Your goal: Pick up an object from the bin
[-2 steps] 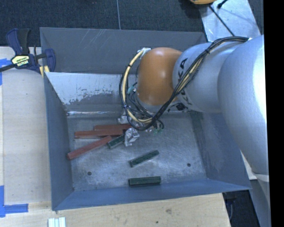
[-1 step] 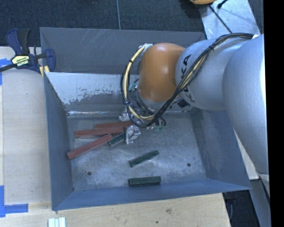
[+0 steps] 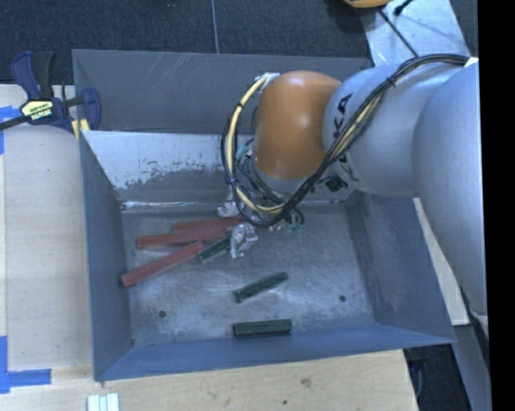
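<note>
My gripper (image 3: 238, 241) reaches down into the middle of the bin, its metal fingertips just below the orange cover. A short dark green stick (image 3: 213, 251) lies right at the fingertips, touching them on their left. Three reddish-brown sticks lie to the left of it: a long slanted one (image 3: 158, 265), one above it (image 3: 170, 240), and one nearest the back (image 3: 199, 227) that runs under the gripper. Whether the fingers are round the green stick I cannot tell.
Two more dark green sticks lie nearer the front: a tilted one (image 3: 261, 286) in mid-floor and a flat one (image 3: 262, 327) against the front wall. The arm and its cables cover the bin's right back part.
</note>
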You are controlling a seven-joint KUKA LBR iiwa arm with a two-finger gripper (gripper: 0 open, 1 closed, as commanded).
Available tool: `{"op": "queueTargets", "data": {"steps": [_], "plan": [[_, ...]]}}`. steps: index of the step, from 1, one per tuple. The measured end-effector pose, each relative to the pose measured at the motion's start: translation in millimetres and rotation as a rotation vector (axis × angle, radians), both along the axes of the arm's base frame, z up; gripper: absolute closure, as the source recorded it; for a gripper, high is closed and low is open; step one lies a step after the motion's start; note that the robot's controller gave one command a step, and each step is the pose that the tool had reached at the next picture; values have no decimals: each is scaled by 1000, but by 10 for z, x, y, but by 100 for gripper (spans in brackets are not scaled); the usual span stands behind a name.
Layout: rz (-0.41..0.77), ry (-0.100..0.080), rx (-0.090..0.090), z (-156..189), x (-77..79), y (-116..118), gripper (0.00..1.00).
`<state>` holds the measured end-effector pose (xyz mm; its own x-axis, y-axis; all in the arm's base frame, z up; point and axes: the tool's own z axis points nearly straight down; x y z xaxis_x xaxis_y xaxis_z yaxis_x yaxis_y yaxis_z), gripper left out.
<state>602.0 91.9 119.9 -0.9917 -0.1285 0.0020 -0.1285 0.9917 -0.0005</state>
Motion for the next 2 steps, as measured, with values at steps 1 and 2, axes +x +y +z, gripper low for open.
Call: {"op": "queueTargets", "data": {"steps": [1, 2], "plan": [[0, 1, 0, 210, -4, 0, 100], [0, -6, 1, 384, 13, 1, 100]]}}
